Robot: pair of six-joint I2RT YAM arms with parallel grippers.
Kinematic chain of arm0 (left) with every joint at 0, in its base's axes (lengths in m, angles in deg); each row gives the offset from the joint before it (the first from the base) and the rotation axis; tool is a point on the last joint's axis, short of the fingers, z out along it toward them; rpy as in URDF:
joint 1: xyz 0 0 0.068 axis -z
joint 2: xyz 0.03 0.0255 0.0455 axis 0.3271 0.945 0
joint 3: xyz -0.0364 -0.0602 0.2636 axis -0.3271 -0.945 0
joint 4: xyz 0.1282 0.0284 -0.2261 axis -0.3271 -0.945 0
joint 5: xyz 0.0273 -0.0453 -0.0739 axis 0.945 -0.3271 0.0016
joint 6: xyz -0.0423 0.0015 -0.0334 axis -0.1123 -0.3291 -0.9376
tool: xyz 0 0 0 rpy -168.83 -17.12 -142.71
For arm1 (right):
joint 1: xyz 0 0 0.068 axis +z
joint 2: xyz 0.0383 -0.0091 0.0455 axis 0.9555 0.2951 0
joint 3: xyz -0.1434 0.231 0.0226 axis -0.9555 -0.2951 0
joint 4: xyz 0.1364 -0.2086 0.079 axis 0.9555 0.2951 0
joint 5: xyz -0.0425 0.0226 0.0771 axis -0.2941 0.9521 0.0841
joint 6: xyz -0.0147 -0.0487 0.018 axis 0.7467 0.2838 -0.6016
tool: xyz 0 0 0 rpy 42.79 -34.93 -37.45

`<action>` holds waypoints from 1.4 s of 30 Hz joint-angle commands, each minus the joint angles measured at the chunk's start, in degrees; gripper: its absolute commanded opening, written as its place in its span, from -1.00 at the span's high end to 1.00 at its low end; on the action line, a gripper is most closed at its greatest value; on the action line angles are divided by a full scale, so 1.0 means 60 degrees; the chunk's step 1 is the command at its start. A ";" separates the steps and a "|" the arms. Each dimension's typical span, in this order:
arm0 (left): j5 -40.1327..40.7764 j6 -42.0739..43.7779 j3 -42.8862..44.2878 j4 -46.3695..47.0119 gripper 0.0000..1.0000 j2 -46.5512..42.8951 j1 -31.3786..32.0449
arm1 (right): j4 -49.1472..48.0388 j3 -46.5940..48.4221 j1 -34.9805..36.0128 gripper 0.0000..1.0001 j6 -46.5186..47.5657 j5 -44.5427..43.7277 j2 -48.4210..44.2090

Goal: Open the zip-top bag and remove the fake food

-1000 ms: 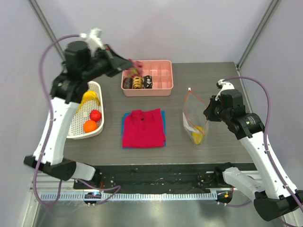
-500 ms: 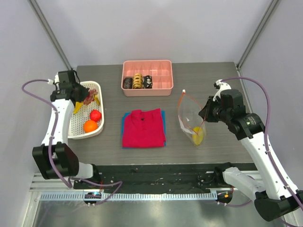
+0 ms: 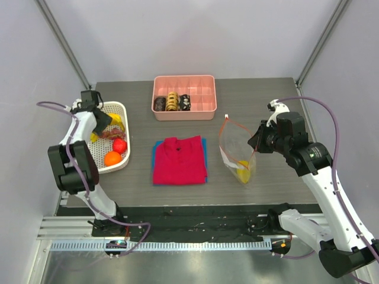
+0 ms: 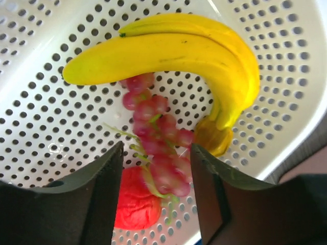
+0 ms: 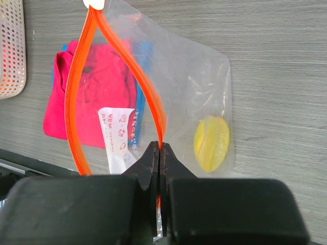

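Note:
The zip-top bag [image 3: 235, 145] hangs open above the table, and my right gripper [image 3: 256, 142] is shut on its orange zip strip [image 5: 82, 102]. One yellow fake food piece [image 5: 211, 143] lies in the bag's bottom beside a paper label. My left gripper [image 4: 156, 194] stands open low over the white basket [image 3: 100, 161]. A bunch of red grapes [image 4: 158, 132] lies loose between and below its fingers. Also in the basket are bananas [image 4: 168, 51], a red fruit [image 4: 135, 204] and an orange ball [image 3: 112, 158].
A folded red shirt [image 3: 179, 160] lies mid-table between basket and bag. The pink tray [image 3: 201, 106] with brown and dark ring pieces stands at the back. Frame posts rise at both back corners.
The left arm swung from over the pink tray down to the basket, and its jaws opened, leaving the grapes in the basket. The bag shifted slightly left.

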 commanded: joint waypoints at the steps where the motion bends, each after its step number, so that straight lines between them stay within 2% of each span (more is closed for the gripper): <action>1: 0.0358 0.0226 0.0950 -0.0991 -0.14 0.0337 -0.0089 | -0.0273 0.0502 0.0051 0.97 -0.0085 -0.0049 -0.0164; 5: 0.0081 0.0445 0.0834 -0.0699 -0.33 -0.0598 0.0115 | -0.0230 0.0517 0.0037 0.98 -0.0188 -0.0181 -0.0223; 8: -0.0914 0.0753 0.0893 -0.0407 -0.25 -0.1536 0.1138 | -0.0215 0.0444 0.0051 0.98 -0.0173 -0.0254 -0.0238; 9: -0.1076 0.0768 0.0936 -0.0333 -0.20 -0.2074 0.2273 | -0.0215 0.0429 0.0037 0.98 -0.0159 -0.0414 -0.0209; 12: -0.2872 0.0564 0.0820 0.1040 -0.11 -0.2708 0.4007 | -0.0200 0.0473 0.0051 0.98 -0.0012 -0.0663 -0.0121; 13: -0.3445 0.0432 0.0761 0.2292 -0.10 -0.2811 0.5158 | -0.0171 0.0531 0.0052 0.98 0.0031 -0.0693 -0.0092; 14: -0.4350 -0.0018 0.0833 0.2609 -0.07 -0.2740 0.5663 | -0.0185 0.0590 0.0052 0.98 0.0191 -0.0694 -0.0048; 17: -0.5017 -0.0621 0.1447 0.3520 0.04 -0.2082 0.7451 | -0.0098 0.0722 0.0037 0.97 0.0398 -0.1085 0.0041; 19: -0.5236 -0.0697 0.2121 0.3797 0.24 -0.1628 0.8547 | -0.0112 0.0751 0.0037 0.98 0.0486 -0.1191 0.0099; 23: -0.5223 -0.1062 0.3322 0.3799 0.59 -0.0152 0.9751 | -0.0170 0.0781 0.0037 0.98 0.0413 -0.1279 0.0128; 24: -0.4744 -0.1469 0.3919 0.2928 0.86 0.0057 0.9885 | -0.0185 0.0824 0.0051 0.98 0.0427 -0.1309 0.0128; 26: -0.4230 -0.1881 0.4566 0.1914 0.85 0.0743 1.0134 | -0.0156 0.0868 0.0051 0.98 0.0354 -0.1411 0.0143; 27: -0.3560 -0.2202 0.5251 0.0647 0.89 0.0965 1.0208 | -0.0156 0.0883 0.0037 0.97 0.0325 -0.1455 0.0129; 30: -0.2765 -0.2483 0.6352 -0.0489 0.87 0.1741 1.0399 | -0.0097 0.0840 0.0051 0.97 0.0062 -0.1616 0.0114; 35: -0.2645 -0.3698 0.7103 -0.0771 0.86 0.2869 1.0736 | -0.0317 0.0533 0.0037 0.98 -0.0931 -0.1749 0.0085; 38: -0.2412 -0.3919 0.7863 -0.1531 0.85 0.3646 1.0926 | -0.0507 0.0488 0.0052 0.97 -0.1664 -0.1573 0.0085; 42: -0.2044 -0.4213 0.9515 -0.2339 0.85 0.4540 1.1014 | -0.0727 0.0283 0.0037 0.97 -0.2047 -0.1484 0.0026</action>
